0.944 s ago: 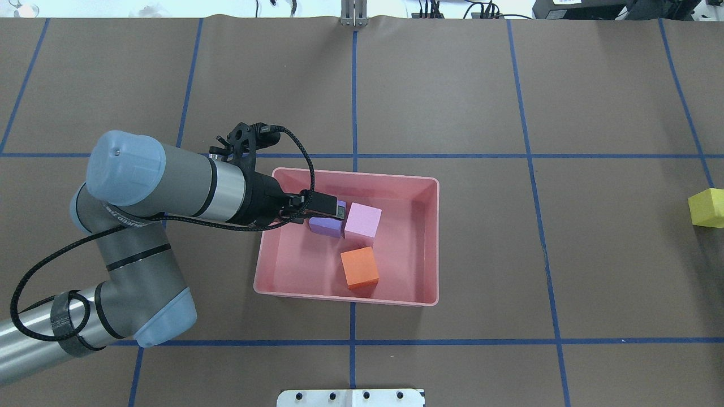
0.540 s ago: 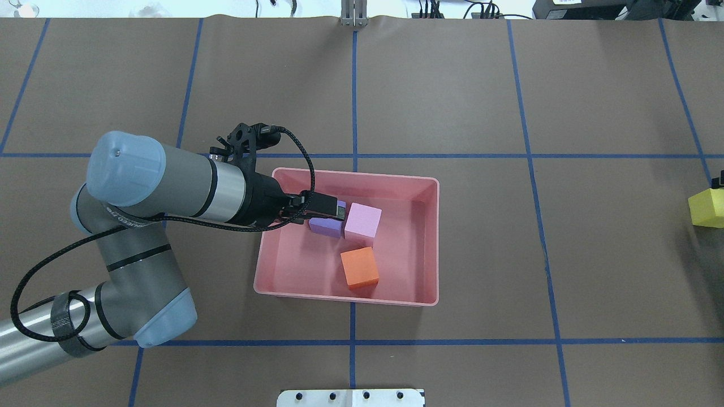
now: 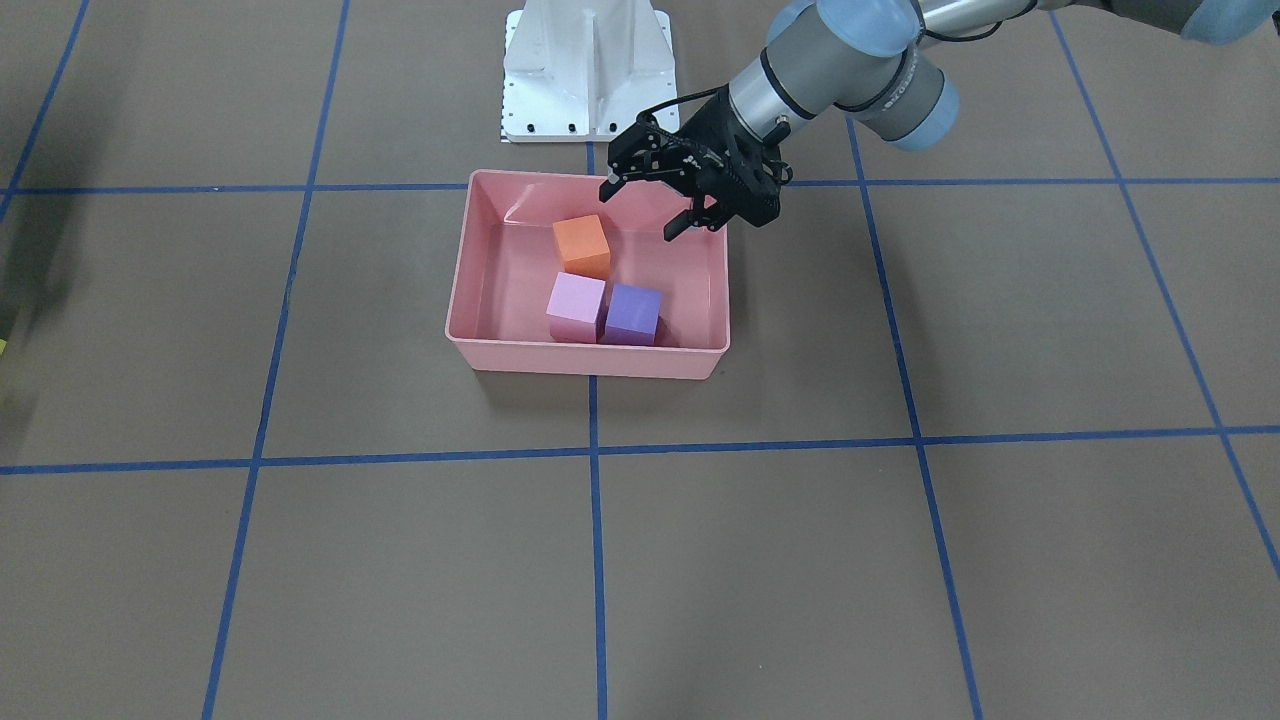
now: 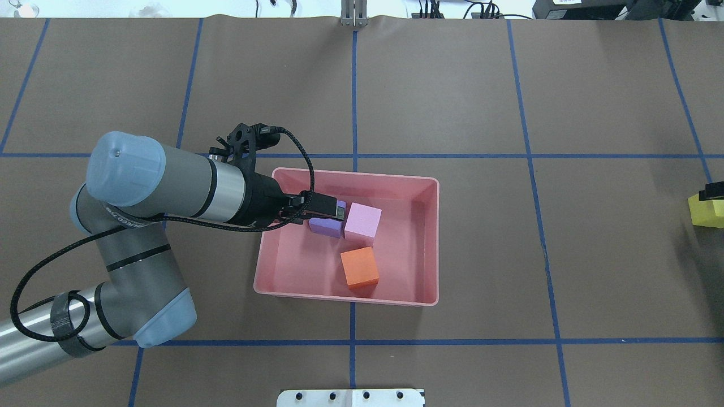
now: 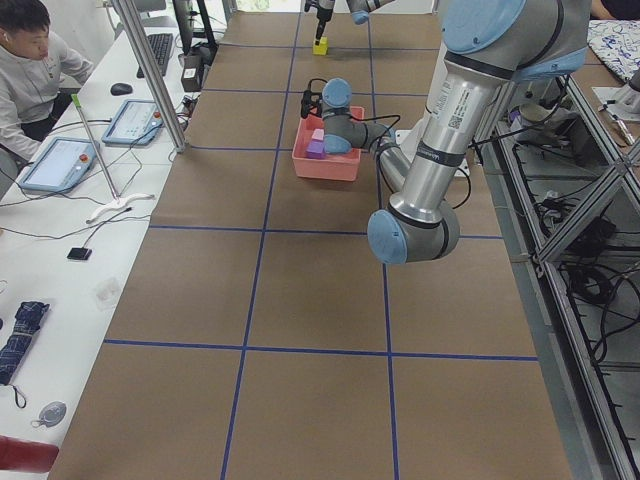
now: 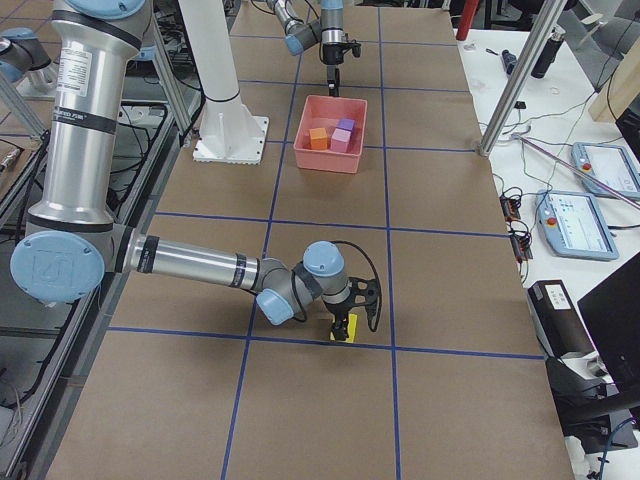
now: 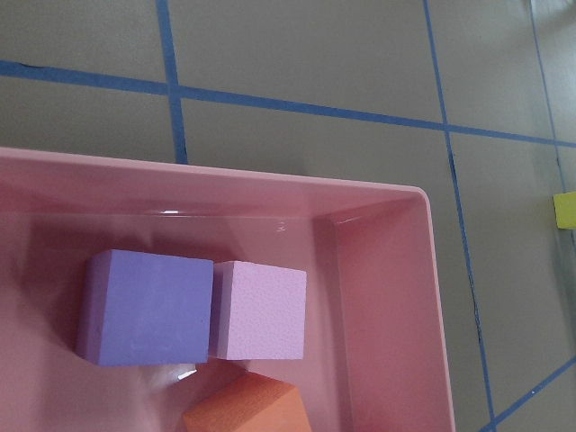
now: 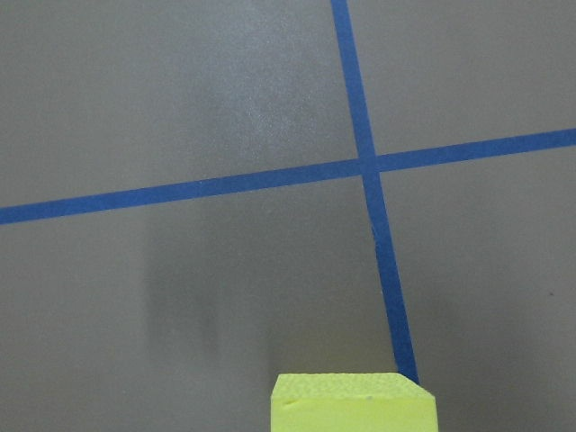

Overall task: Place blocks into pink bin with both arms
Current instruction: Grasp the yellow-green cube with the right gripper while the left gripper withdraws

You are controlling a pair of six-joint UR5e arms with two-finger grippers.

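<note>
Bright, even and diffuse, lit from overhead. Soft, short shadows only: a dark patch beside the purple cube (image 3: 633, 313) in the front view, another under the orange cube (image 4: 359, 267) in the overhead view, and a dim smear on the worktop (image 3: 800, 550) next to the yellow cube (image 4: 707, 212). Broad grey shading at the front view's left edge. Glare as a white streak on the bin (image 3: 590, 360) inner wall nearest the robot, and as small bright spots in the left wrist view. Blown out to white along the overhead view's top edge. Crisp in the fixed views. Softer and grainy in the right wrist view, with a vague vertical shadow band left of centre.
</note>
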